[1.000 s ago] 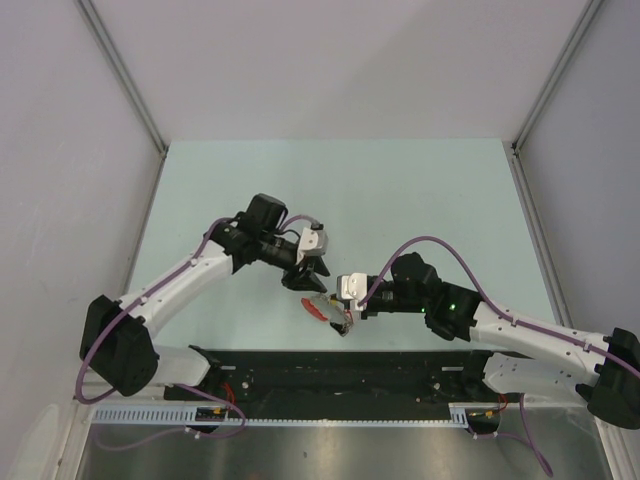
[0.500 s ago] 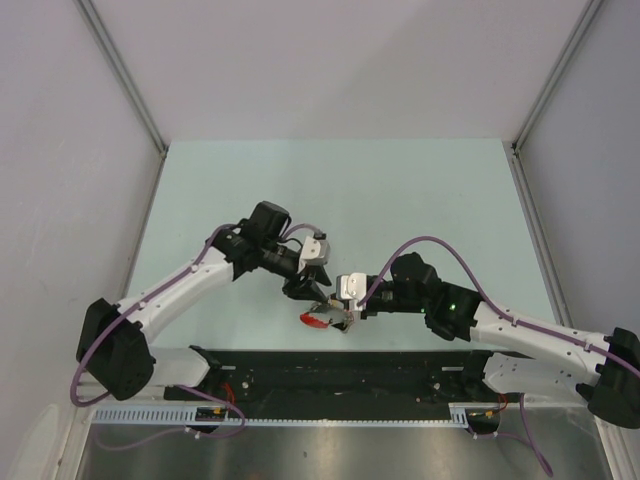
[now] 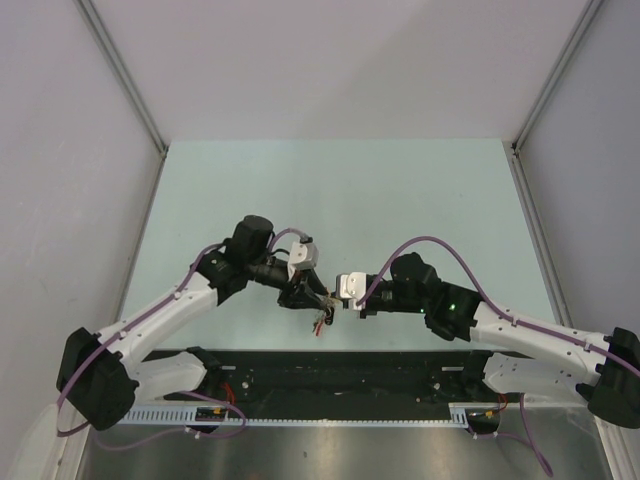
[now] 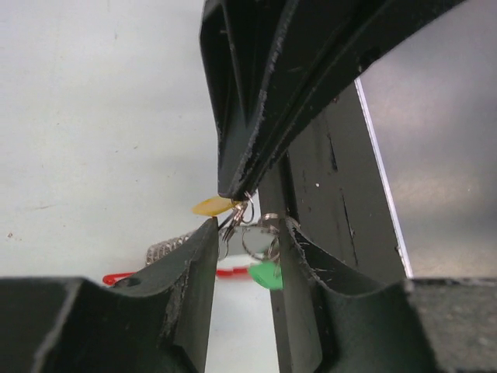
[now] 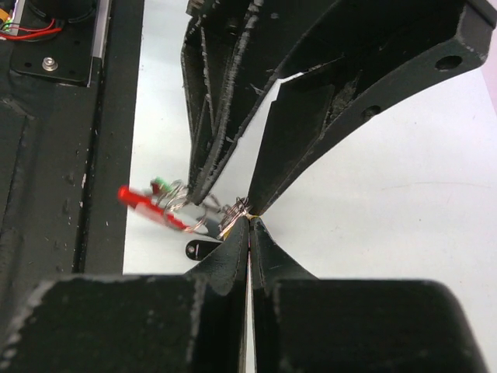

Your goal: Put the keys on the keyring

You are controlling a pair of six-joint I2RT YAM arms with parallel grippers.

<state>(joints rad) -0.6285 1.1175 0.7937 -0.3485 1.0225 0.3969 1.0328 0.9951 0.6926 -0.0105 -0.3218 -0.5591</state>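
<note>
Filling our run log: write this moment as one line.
left tool straddles keys, grip unclear | right tool shut on wire loop | keyring beside keys

Keyring point(image 4: 165, 250) partly behind left claw point(image 4: 248, 233)

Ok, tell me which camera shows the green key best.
Left wrist: the green key shows close up, though partly blocked by the left claw. The right wrist catches only a small green speck of it, and in the top view it is too small to make out.

Pale mint table point(image 3: 330, 190), yellow-orange key head point(image 4: 211, 206), green key head point(image 4: 266, 275), red keyring band point(image 4: 231, 273), grey ridged tag point(image 4: 167, 250)
</note>
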